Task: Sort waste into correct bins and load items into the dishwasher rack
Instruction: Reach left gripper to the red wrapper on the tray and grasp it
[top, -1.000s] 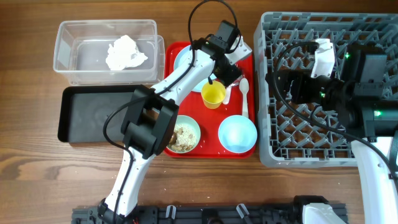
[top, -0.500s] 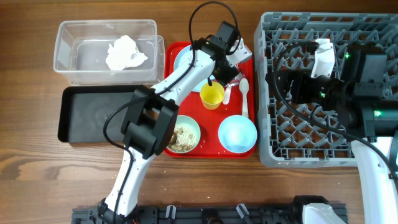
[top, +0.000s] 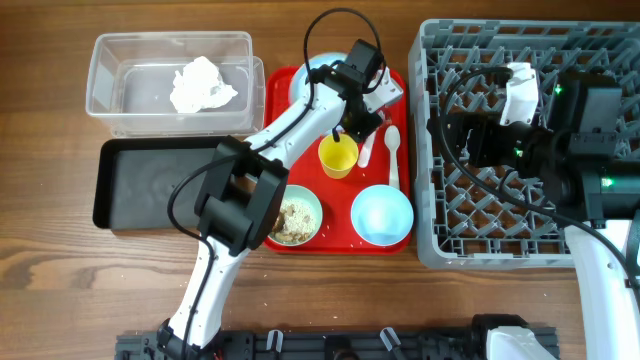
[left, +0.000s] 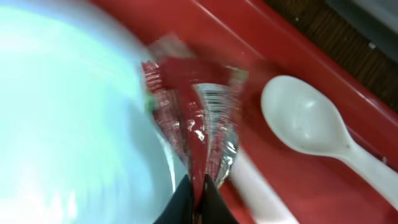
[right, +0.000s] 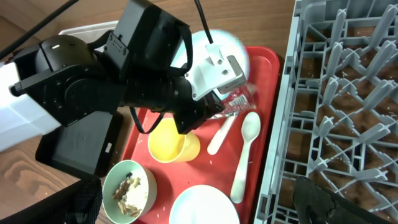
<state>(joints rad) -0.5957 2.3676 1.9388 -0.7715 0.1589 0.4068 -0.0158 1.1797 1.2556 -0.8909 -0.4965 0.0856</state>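
In the last second our left gripper (left: 198, 194) has shifted slightly away from the plate (left: 68, 124). Its fingers are pinched tight on the red wrapper (left: 198, 124), just clear of the spoon (left: 305, 118). We judge the wrapper ready to go to a bin. Well left of the gripper, the clear tub (top: 110, 75) holds the napkin (top: 203, 84). The black tray (top: 120, 200) shows no waste.
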